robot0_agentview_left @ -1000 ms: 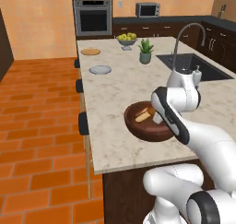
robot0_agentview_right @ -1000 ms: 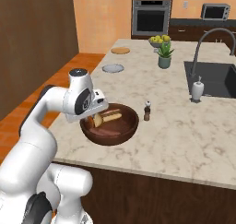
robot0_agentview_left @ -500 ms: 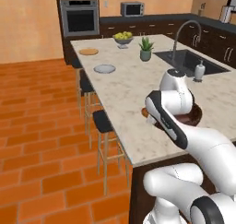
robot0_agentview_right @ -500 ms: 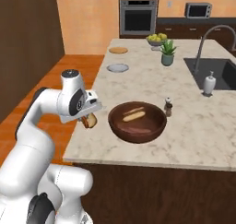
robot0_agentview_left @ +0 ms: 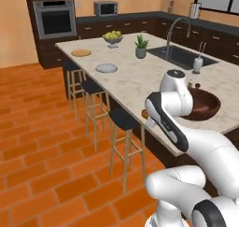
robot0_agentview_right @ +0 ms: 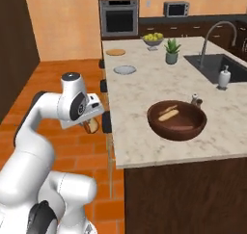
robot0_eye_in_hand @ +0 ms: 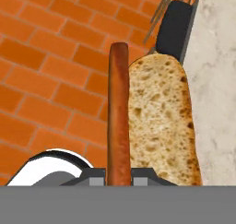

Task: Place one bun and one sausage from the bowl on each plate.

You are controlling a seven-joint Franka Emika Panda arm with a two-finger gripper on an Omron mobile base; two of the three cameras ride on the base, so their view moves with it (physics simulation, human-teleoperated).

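Note:
My gripper (robot0_eye_in_hand: pixel 119 172) is shut on a bun by its long red-brown crust (robot0_eye_in_hand: pixel 119 112), and the bun's cut face shows beside it. In the right base view the gripper (robot0_agentview_right: pixel 91 125) hangs over the brick floor just off the counter's left edge, with the bun (robot0_agentview_right: pixel 89 126) showing under it. The dark wooden bowl (robot0_agentview_right: pixel 176 132) sits on the counter near its front edge, to the gripper's right, and holds another bun (robot0_agentview_right: pixel 168 114). Far along the counter lie the grey-white plate (robot0_agentview_right: pixel 125 70) and the tan plate (robot0_agentview_right: pixel 116 52). The left base view has the bowl (robot0_agentview_left: pixel 205 110) behind the arm.
A footed bowl of yellow-green fruit (robot0_agentview_right: pixel 153 37), a potted plant (robot0_agentview_right: pixel 171 51), a sink (robot0_agentview_right: pixel 214 67) with a soap dispenser (robot0_agentview_right: pixel 223 77) and a small shaker (robot0_agentview_right: pixel 195 100) are on the counter. Bar stools (robot0_agentview_left: pixel 122 119) line the counter's floor side.
The whole picture has shifted, so the base has driven. The hand has come out of the bowl with a bun and now hangs off the counter's edge.

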